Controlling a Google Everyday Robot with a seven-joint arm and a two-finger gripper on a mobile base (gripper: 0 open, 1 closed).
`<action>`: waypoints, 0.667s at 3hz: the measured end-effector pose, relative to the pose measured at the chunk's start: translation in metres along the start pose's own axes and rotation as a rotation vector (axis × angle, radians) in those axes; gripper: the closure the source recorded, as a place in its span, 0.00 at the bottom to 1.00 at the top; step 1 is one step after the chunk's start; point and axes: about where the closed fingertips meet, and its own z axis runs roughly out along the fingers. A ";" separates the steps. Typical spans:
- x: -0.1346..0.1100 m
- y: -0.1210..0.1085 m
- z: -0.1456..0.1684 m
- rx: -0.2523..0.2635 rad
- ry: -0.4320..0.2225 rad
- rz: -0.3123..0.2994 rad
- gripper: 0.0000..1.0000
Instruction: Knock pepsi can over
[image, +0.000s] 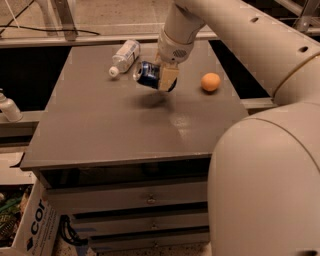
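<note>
The pepsi can is dark blue with a silver rim. It lies tilted on its side in the air, rim pointing left, above the back middle of the grey table. Its shadow falls on the tabletop just below. My gripper reaches down from the white arm at the top and is shut on the can's right part, with a tan finger pad across the can's side.
A clear plastic bottle with a white cap lies at the back left of the can. An orange fruit sits to the right near the table's edge. Drawers are under the table, a cardboard box at lower left. My white body fills the lower right.
</note>
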 end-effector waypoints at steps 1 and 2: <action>0.000 0.014 0.012 -0.101 0.065 -0.085 1.00; 0.002 0.019 0.019 -0.145 0.117 -0.125 0.82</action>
